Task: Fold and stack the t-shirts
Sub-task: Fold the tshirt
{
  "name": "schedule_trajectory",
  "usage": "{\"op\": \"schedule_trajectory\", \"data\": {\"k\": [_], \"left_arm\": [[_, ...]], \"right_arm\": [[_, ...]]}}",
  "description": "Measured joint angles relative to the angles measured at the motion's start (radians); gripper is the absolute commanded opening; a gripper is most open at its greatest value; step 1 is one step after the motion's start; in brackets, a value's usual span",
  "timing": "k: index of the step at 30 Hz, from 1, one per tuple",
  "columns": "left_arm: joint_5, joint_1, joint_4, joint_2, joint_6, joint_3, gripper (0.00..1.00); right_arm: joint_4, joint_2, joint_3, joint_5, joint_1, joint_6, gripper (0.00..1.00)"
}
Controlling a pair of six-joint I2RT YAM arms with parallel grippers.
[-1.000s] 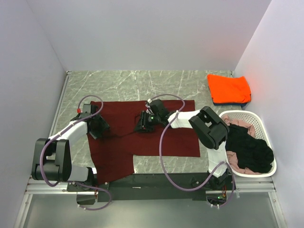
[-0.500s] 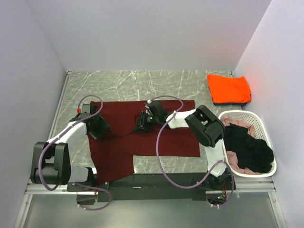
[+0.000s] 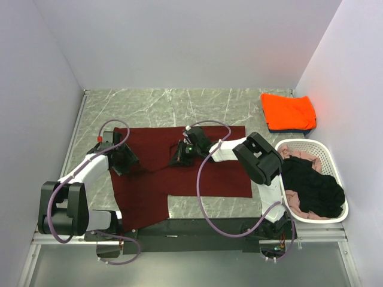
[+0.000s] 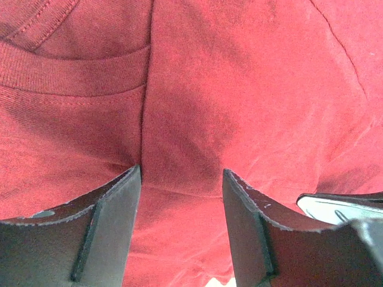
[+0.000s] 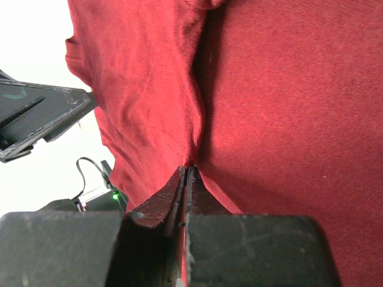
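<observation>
Maroon t-shirt [image 3: 227, 176], limp and light, we'd take by its hem: right gripper [image 5: 184, 170] pinches a fold, left gripper [image 4: 181, 176] gapes.

The bare bench [image 3: 155, 107] strip at 12 o'clock, beyond the maroon t-shirt [image 3: 227, 173], lies open from the 10 o'clock corner to about 1 o'clock. At 2 o'clock the folded orange t-shirt [image 3: 288, 110] blocks the corner. At 4 o'clock the white basket [image 3: 311, 142] fills the edge. The right arm [image 3: 260, 158] and its looping cable [image 3: 200, 179] bar the shirt's 3 o'clock half, and the left arm [image 3: 84, 170] crowds 9 o'clock.
</observation>
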Motion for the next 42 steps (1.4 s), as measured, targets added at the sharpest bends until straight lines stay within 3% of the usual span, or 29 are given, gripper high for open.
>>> {"op": "schedule_trajectory", "data": {"k": [31, 42], "left_arm": [[0.06, 0.0, 0.007, 0.04, 0.028, 0.048, 0.6], [0.001, 0.0, -0.003, 0.038, 0.026, 0.029, 0.61]], "right_arm": [[-0.006, -0.031, 0.014, -0.013, 0.0, -0.004, 0.0], [-0.006, -0.031, 0.014, -0.015, 0.0, -0.007, 0.0]]}}
